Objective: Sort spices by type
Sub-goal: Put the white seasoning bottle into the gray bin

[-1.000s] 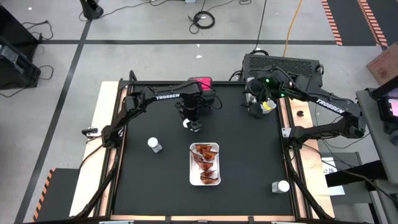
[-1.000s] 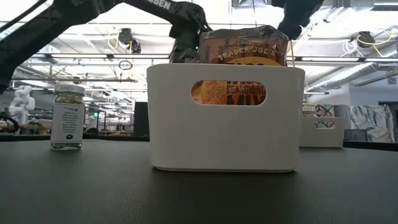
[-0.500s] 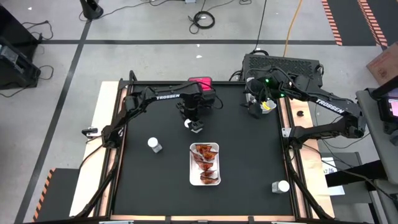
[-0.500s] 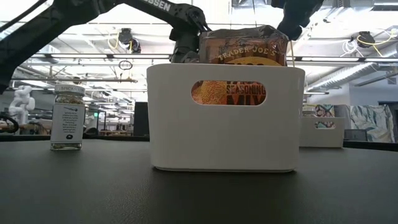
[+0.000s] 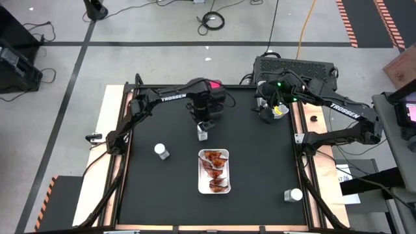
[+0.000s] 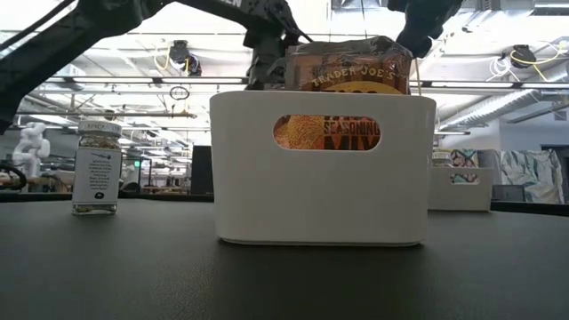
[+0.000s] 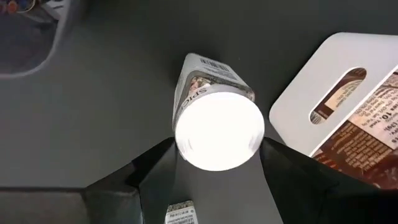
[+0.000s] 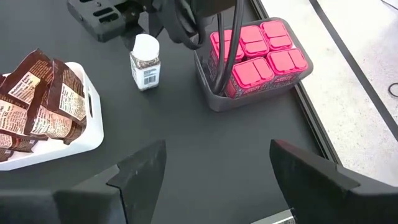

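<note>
My left gripper (image 5: 203,130) points down at the table's far middle, shut on a small clear jar with a white cap (image 7: 217,127); the jar also shows in the right wrist view (image 8: 145,62). Behind it a grey bin (image 8: 261,93) holds several pink cube boxes (image 8: 261,53). Red-orange packets (image 5: 214,170) lie in the white tray (image 5: 200,177). A second jar (image 5: 160,151) stands on its base at the left, and a third (image 5: 294,194) sits near the right edge. My right gripper (image 8: 214,168) is open and empty at the far right corner. My left gripper has the jar's white cap (image 7: 186,134) between its two fingers (image 7: 155,168), one on each side of the cap's rim. The fingers come from above, pointing down. The jar is upright, its base at the table or just above it; I cannot tell which.
The white tray (image 6: 324,169) fills the middle of the low view and hides the left gripper's jar there. Another bin (image 5: 281,110) sits under my right gripper at the far right corner. Bare black table lies between the tray and the side edges.
My left gripper has turned about above the jar and shifted a little toward the table's right and far edges. The white cap, which showed beside the fingers, now lies under them.
</note>
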